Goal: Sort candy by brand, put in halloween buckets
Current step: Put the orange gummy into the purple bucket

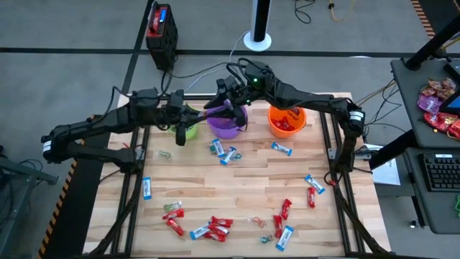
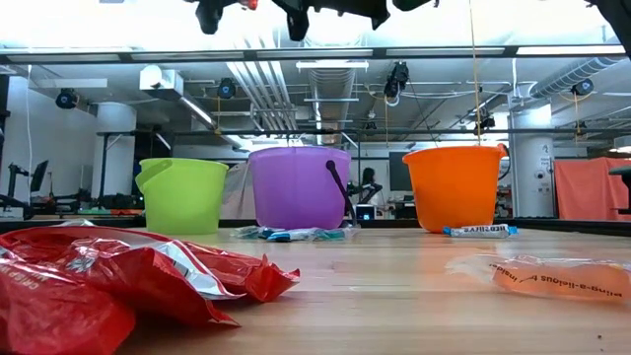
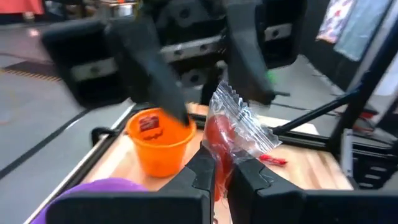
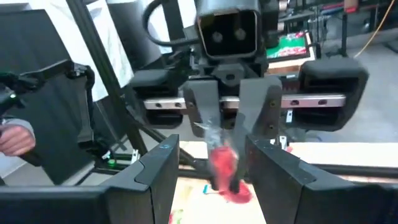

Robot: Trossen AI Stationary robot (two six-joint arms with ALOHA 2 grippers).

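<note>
Left gripper [image 3: 216, 177]: shut on a red candy [image 3: 225, 138] in a crinkled clear wrapper, held up in the air above the back of the surface [image 1: 244, 194], near the purple bucket [image 1: 226, 122]. Right gripper [image 4: 211, 165]: fingers partly open, empty, facing the left gripper with the red candy hanging between its fingers, apparently a hand-over. Step in hand, as judged: the right gripper should close squarely on the candy's free end before the left lets go, then carry it to the orange bucket [image 1: 287, 120], which already holds red pieces. Arm pose: both arms stretched in from opposite sides, wrists meeting above the row of lime green bucket [image 1: 187, 126], purple and orange. Remaining candy: red and blue-and-white pieces [image 1: 215, 229] scattered over the near half of the surface
</note>
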